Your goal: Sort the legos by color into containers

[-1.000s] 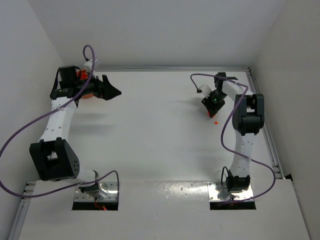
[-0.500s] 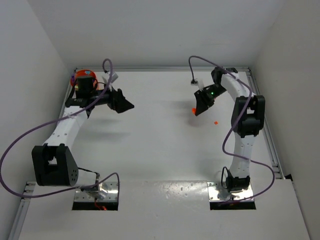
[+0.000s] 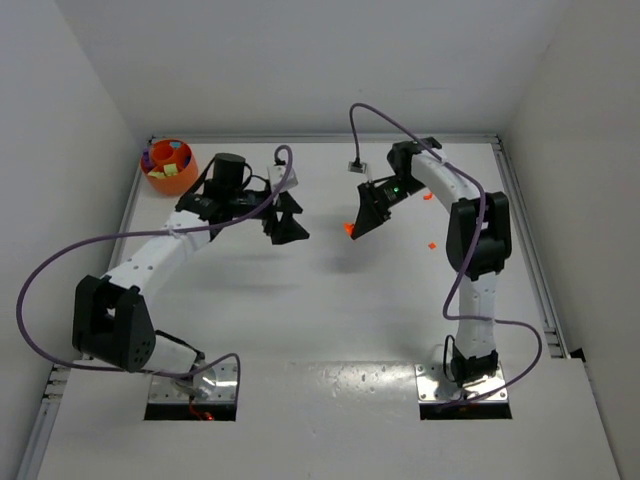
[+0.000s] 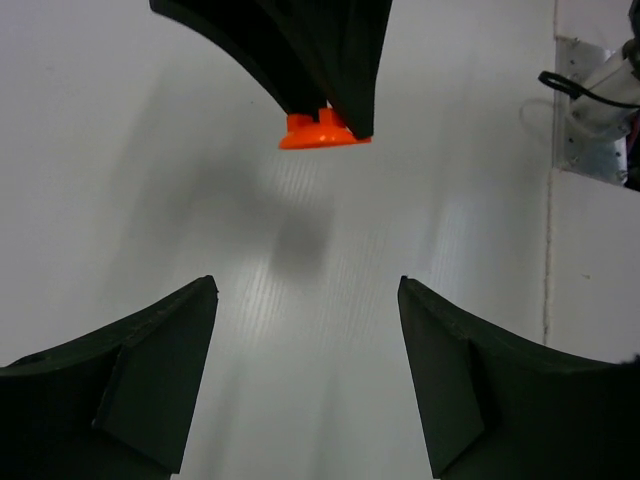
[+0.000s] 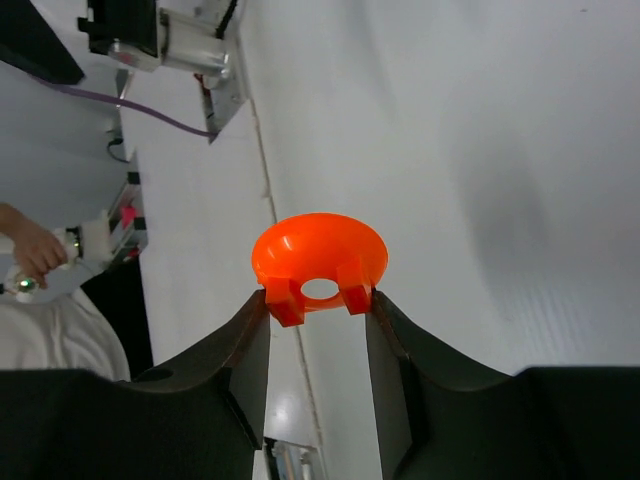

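Two arms: both reach in over the middle of the tabletop (image 3: 330, 310). Their tips face each other, near but apart.
Left gripper (image 4: 305, 290): jaws wide apart. Bare tabletop shows through the gap in the wrist view.
Right gripper (image 5: 318, 300): jaws narrow, clamped on the orange piece (image 5: 320, 262).
Orange piece, shape: round and flared like a shallow funnel, with a centre hole and two square lugs at the base.
Orange piece, grip: pinched across the lugs, one finger on each side. The flared rim sticks out past the fingertips.
Orange piece, height: held off the tabletop. In the left wrist view its shadow falls on the surface, separate from it.
Orange piece vs left gripper: straight ahead of the left jaws, beyond their tips and not touching.
Orange bowl (image 3: 163, 183): upright at the far-left corner of the tabletop, well apart from both grippers.
Legos in bowl (image 3: 172, 160): purple, yellow-green and blue bits show above the rim. They are too small to count.
Loose orange lego (image 3: 432, 244): lies on the tabletop near the right arm's elbow, apart from its gripper.
Cables: a purple lead loops off each arm, clear of the jaws.
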Robot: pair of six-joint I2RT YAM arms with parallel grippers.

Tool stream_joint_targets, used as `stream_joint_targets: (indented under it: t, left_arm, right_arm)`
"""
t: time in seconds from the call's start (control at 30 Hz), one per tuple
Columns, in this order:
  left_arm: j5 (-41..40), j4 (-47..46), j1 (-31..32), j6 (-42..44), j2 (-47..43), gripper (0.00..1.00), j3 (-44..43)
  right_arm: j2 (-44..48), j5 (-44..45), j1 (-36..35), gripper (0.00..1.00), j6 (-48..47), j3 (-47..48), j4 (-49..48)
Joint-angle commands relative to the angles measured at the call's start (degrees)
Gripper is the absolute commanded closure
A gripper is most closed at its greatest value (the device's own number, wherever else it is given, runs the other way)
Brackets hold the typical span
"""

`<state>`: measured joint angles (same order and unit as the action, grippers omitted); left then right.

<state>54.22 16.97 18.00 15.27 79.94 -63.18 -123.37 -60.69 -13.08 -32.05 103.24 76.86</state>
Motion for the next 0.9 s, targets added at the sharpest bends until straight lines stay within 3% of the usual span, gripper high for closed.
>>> stream_joint_targets:
  t: [0.0,0.23,0.47,0.73,0.87]
  left_arm:
    - [-2.7,4.3,2.9,10.1,1.8,0.22,-5.3]
    - [-10.4,14.0,13.4,30.4,4.3,0.32,-7.2]
    - [-14.0,15.5,17.5,34.0,6.0,0.5,-8.4]
    - [-23.2,15.0,18.2,34.6,6.0,0.46,-8.4]
    - [-23.7,14.5,18.2,34.6,5.5,0.41,-8.9]
  right_arm:
    - [3.5,-6.1,-1.2,0.88,1.1,-0.1,3.8]
    - [3.5,-8.5,-5.9,0.88,2.3,-2.9,3.8]
    - [4.0,-9.0,-7.6,0.88,2.3,-4.6,3.8]
    - [4.5,-8.5,-8.6,0.88,2.3,-6.4,3.8]
    - [4.5,-8.5,-8.6,0.88,2.3,-6.4,3.8]
